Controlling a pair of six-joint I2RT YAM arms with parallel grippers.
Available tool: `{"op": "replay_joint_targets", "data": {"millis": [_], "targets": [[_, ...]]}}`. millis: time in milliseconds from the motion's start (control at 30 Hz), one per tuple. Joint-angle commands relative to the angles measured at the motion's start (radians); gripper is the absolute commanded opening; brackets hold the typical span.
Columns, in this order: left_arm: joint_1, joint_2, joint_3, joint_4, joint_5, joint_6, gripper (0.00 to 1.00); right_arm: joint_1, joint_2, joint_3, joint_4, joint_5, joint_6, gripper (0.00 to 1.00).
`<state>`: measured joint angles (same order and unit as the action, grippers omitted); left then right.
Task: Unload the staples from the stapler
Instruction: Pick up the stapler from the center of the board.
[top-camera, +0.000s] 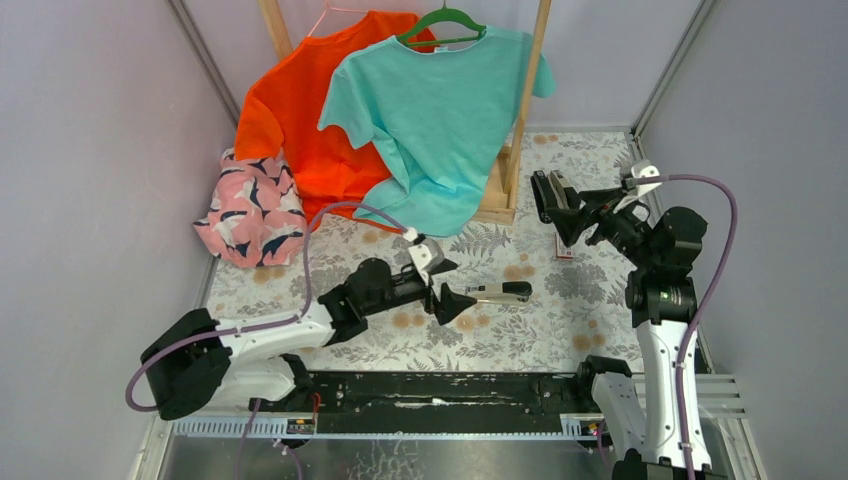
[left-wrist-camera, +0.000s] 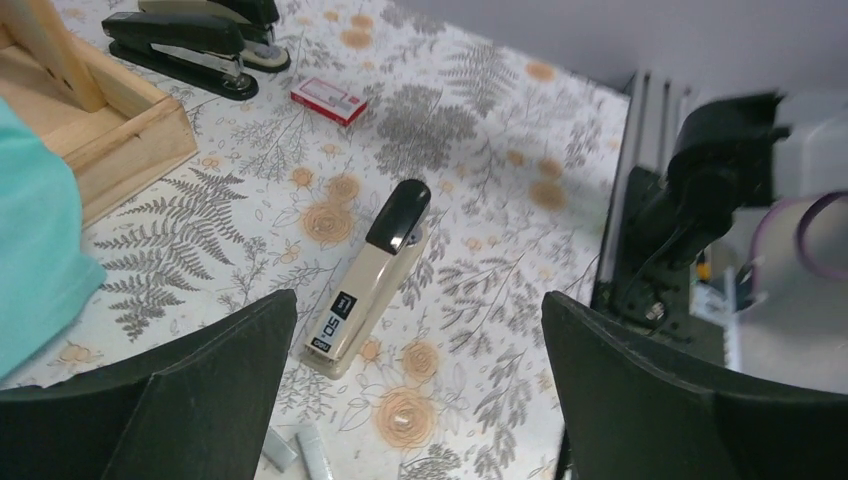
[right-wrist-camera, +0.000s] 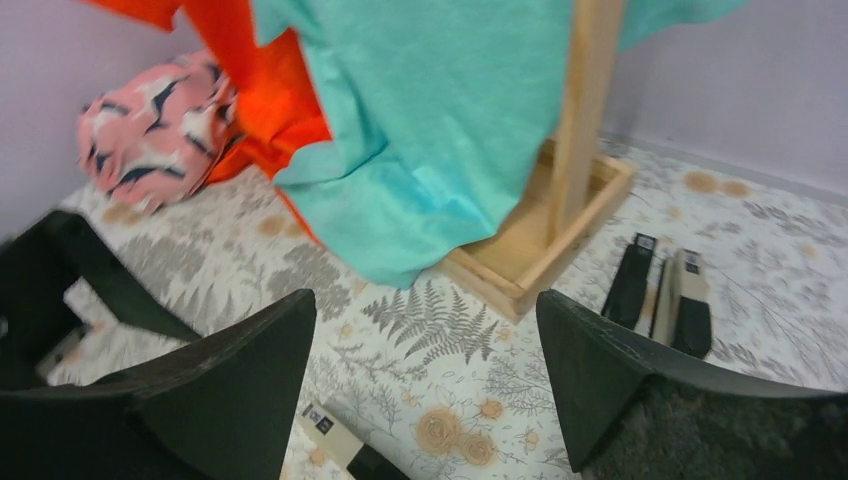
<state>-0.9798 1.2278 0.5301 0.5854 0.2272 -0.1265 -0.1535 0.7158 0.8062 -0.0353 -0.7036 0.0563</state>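
Left wrist view: beige stapler (left-wrist-camera: 372, 285) flat on the floral tabletop (left-wrist-camera: 500, 130), straight ahead of the left gripper (left-wrist-camera: 418, 305) and framed by its jaws. Long axis pointing away from the jaws: labelled tail end nearest, black cap end farthest, tipped a little to the right. Staples (left-wrist-camera: 298, 452) = two short silvery strips, loose on the tabletop just beside the tail end at the bottom edge of frame, nearer the jaws than the stapler body. Left jaws spread wide, empty, touching nothing. Black staplers (left-wrist-camera: 185, 45) and a small red-and-white box (left-wrist-camera: 328, 100) far off, not involved.

Top external view: same stapler (top-camera: 500, 292) lying left-right, cap end to the right, just right of the left gripper (top-camera: 447, 300) w/ a small gap btwn them. Strips too small to pick out here. Right gripper (top-camera: 553, 205) raised at far right, well apart from the stapler.

Right wrist view: right gripper (right-wrist-camera: 425, 305) also wide open and empty, w/ only the stapler's end clipped at the bottom edge.

Judgement: left arm clearly nearer to both stapler and strips. Strips out on the tabletop, so unloading prob mostly done; no telling whether more remain inside. Any pick of the strips prob calls for dropping low and closing across their short side.
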Motion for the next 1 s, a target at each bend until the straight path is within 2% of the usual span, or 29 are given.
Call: {"op": "replay_joint_targets", "data": {"millis": [0, 67, 233, 333, 400, 433, 467, 567, 733, 967], "targets": [[0.032, -0.077, -0.081, 0.276, 0.049, -0.251, 1.00, -0.003, 0.034, 0.026, -0.002, -0.274, -0.140, 0.93], [0.037, -0.111, -0.134, 0.324, 0.018, -0.300, 1.00, -0.003, 0.056, 0.023, -0.030, -0.344, -0.225, 1.00], [0.056, -0.218, -0.292, 0.433, -0.090, -0.392, 1.00, -0.003, 0.126, 0.037, -0.169, -0.512, -0.482, 0.99], [0.068, -0.287, -0.325, 0.368, -0.125, -0.386, 1.00, -0.001, 0.155, 0.065, -0.304, -0.597, -0.648, 0.99], [0.069, -0.330, -0.334, 0.307, -0.138, -0.362, 1.00, 0.000, 0.167, 0.104, -0.481, -0.619, -0.824, 0.99], [0.070, -0.356, -0.339, 0.280, -0.147, -0.352, 1.00, 0.001, 0.181, 0.134, -0.600, -0.613, -1.023, 0.99], [0.069, -0.370, -0.345, 0.258, -0.156, -0.346, 1.00, 0.004, 0.199, 0.160, -0.696, -0.594, -1.150, 0.99], [0.069, -0.394, -0.372, 0.229, -0.189, -0.340, 1.00, 0.040, 0.279, 0.241, -0.871, -0.466, -1.356, 0.99], [0.070, -0.373, -0.386, 0.214, -0.193, -0.345, 1.00, 0.128, 0.427, 0.279, -0.913, -0.332, -1.425, 1.00], [0.070, -0.389, -0.387, 0.181, -0.197, -0.336, 1.00, 0.349, 0.567, 0.285, -0.905, -0.130, -1.490, 1.00]]}}
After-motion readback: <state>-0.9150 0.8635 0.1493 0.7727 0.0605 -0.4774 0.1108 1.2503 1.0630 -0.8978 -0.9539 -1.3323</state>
